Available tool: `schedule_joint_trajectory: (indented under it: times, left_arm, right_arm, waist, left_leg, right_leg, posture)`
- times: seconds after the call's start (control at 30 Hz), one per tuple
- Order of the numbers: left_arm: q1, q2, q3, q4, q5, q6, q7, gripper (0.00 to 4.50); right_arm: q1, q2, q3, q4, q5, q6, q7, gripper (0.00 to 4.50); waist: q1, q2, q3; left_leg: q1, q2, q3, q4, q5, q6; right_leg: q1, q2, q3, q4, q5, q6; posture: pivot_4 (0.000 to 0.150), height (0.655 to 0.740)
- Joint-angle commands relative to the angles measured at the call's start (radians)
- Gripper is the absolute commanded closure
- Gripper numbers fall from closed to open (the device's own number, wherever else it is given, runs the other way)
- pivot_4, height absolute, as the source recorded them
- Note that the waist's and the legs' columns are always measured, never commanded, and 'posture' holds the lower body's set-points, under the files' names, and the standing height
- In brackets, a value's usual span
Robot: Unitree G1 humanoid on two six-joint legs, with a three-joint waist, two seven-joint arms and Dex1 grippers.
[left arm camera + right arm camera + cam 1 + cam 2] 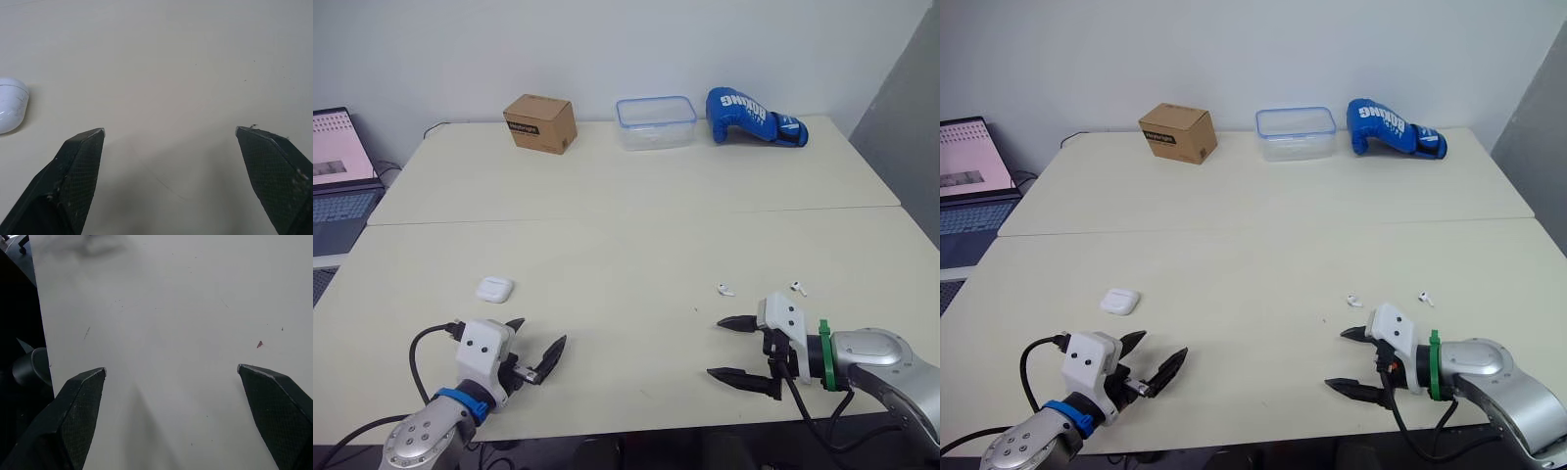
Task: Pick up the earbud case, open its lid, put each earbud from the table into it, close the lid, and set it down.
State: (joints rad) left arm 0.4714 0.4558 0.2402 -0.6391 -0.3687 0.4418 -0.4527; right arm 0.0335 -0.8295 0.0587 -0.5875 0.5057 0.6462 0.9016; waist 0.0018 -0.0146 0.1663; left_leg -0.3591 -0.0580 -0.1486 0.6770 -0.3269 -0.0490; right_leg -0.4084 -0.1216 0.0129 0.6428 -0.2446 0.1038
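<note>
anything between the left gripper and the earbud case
Nothing. Only bare table separates the open left gripper from the earbud case, which lies just ahead of it. The left eye view shows this.

A cardboard box (540,123), a clear blue-rimmed container (656,122) and a blue boxing glove (756,117) line the far edge of the table (626,186); an open laptop (340,181) sits at left, apparently on a separate surface

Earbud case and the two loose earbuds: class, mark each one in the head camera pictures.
earbud case (494,289): left eye view, middle of its white top.
earbud nearer the case (725,290): left eye view, its white body.
earbud farther from the case (797,288): left eye view, its white body.
</note>
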Motion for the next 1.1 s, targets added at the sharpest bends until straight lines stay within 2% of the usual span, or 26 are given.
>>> schedule_joint_trajectory:
  times: [0.03,0.6,0.77,1.1]
  left_arm:
    - [0.005,0.007,0.001,-0.034,-0.002,-0.006,-0.007,0.02]
    - [-0.057,0.019,0.042,-0.027,-0.044,0.055,0.001,0.02]
    - [-0.134,0.048,0.181,-0.012,-0.176,0.083,-0.03,0.02]
    - [-0.152,0.11,0.305,0.095,-0.205,0.127,-0.028,0.02]
  right_arm:
    - [-0.007,-0.005,-0.019,-0.046,0.022,0.009,-0.003,0.0]
    - [-0.038,0.001,-0.029,-0.011,0.018,-0.04,0.02,0.0]
    - [-0.151,0.001,-0.056,0.033,0.057,-0.067,0.079,0.0]
    - [-0.422,0.069,-0.076,0.145,0.169,-0.052,0.146,0.0]
  waist:
    - [0.0,0.0,0.0]
    - [-0.001,0.0,0.0]
    - [-0.002,0.0,0.0]
    - [-0.004,0.0,0.0]
  left_leg:
    - [0.0,0.0,0.0,0.0,0.0,0.0]
    - [0.0,0.0,0.0,0.0,0.0,0.0]
    - [0.0,0.0,-0.001,0.0,0.0,0.0]
    - [0.0,0.0,-0.001,-0.001,0.0,0.0]
  right_leg:
    - [0.0,0.0,0.0,0.0,0.0,0.0]
    - [0.0,0.0,0.0,0.0,0.0,0.0]
    - [0.0,0.0,-0.001,0.001,0.0,0.0]
    - [0.0,0.0,-0.001,0.0,0.0,0.0]
  posture:
    - [0.15,0.7307]
    - [0.15,0.7307]
    - [0.15,0.7307]
    - [0.15,0.7307]
